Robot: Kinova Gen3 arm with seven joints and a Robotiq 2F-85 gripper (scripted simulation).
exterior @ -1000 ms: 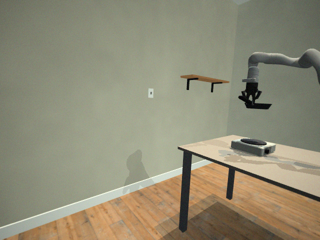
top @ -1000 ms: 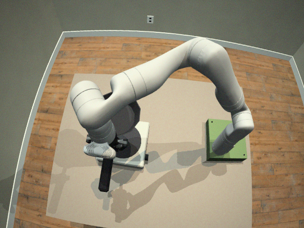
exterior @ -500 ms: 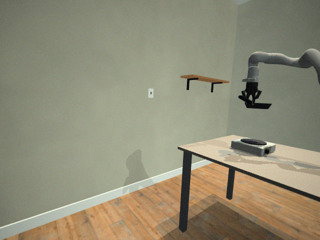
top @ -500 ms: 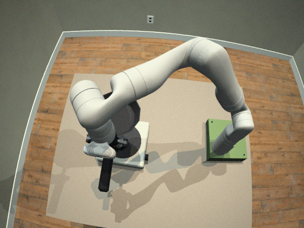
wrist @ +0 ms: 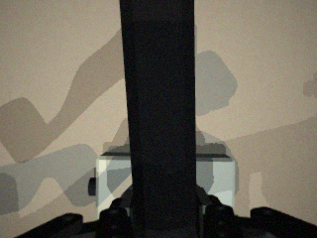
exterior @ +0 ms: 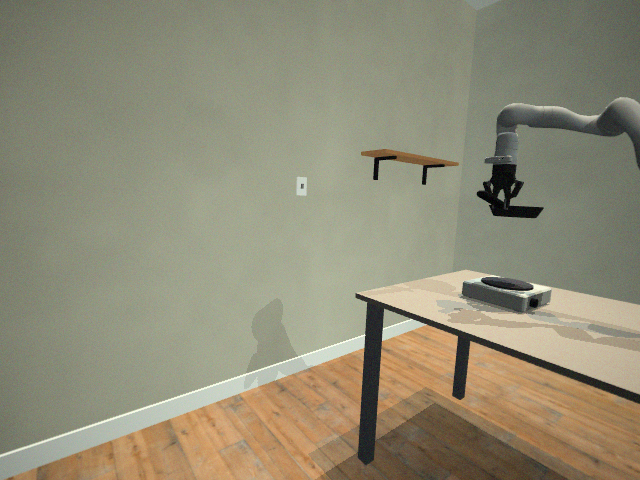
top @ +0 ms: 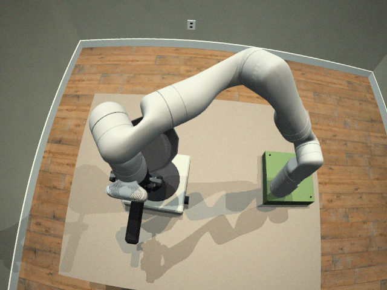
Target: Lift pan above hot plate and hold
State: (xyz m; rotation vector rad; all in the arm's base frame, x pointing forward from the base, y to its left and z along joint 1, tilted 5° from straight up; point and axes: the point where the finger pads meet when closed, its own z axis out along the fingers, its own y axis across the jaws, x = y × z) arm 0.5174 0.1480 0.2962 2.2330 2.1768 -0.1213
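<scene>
Grey-green walls (exterior: pixel 155 155), wooden floor (exterior: pixel 289 413)

Beige desk (exterior: pixel 578 330) on dark legs over a wood plank floor (exterior: pixel 258 434); a pale hot plate (exterior: pixel 504 294) with a dark round burner, resting on the desktop near its end; a green base plate (top: pixel 271 161) lying well apart from it, carrying the arm's foot; arm shadows cast across the desk surface

Soft even light; layered arm shadows across table (top: pixel 237 249); fisheye-bent top view edges.

The top view looks steeply down on the table (top: pixel 218 140) from high above, the exterior view faces it level from far off, and the close wrist view looks down, all sharing the hot plate (top: pixel 182 174).
</scene>
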